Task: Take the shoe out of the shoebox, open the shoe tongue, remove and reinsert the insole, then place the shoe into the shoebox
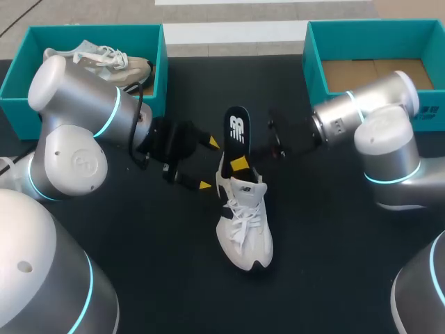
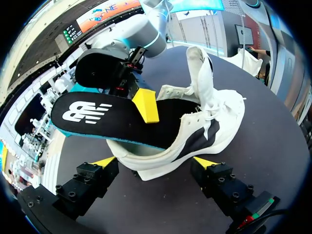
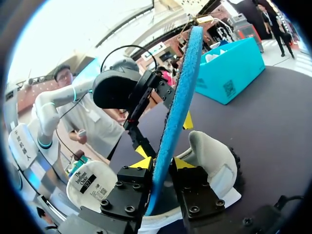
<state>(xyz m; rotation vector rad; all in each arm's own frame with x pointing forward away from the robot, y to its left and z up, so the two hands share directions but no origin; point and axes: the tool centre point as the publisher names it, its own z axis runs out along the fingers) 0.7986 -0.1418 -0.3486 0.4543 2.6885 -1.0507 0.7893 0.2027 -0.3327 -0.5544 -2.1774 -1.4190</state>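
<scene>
The black worktop (image 1: 334, 264) carries two teal shoeboxes at its far corners: the left shoebox (image 1: 161, 66) holds a beige shoe (image 1: 111, 62), while the right shoebox (image 1: 314, 59) shows a bare cardboard floor. The white shoe (image 1: 243, 223) lies near mid-worktop, outside both boxes, with its heel toward the claws. The insole (image 1: 238, 129), black above and blue beneath, stands partly out of the shoe's opening. The right claw (image 3: 161, 163) is clenched on the insole, one yellow tip pressed to each face. The left claw (image 1: 207, 164) is released, its fingers spread clear of the shoe, both on its left side.
</scene>
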